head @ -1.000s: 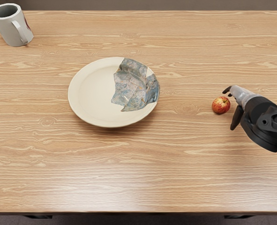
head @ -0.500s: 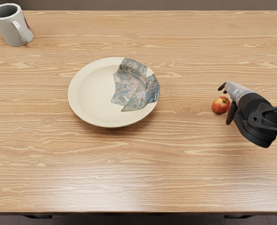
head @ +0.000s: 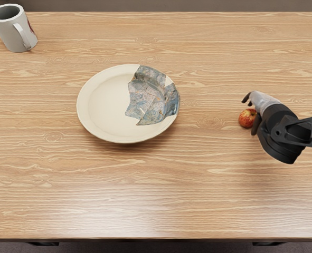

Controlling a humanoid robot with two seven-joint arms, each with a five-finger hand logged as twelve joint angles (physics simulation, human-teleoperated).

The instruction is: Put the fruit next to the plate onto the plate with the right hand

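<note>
A small red-and-yellow apple (head: 246, 118) lies on the wooden table, well to the right of the cream plate (head: 100, 103). A jagged blue-grey pattern (head: 151, 96) covers the plate's right side. My right hand (head: 253, 112) comes in from the right edge and sits right against the apple's right side, partly covering it. Its fingers are spread around the fruit, one above and one below, and do not clasp it. The left arm does not show.
A grey mug (head: 13, 26) stands at the far left corner of the table (head: 156, 184). Bare wood lies between the apple and the plate.
The right hand has slid left and slightly up, closing on the apple until it overlaps the fruit's right edge. The apple and plate have not moved.
</note>
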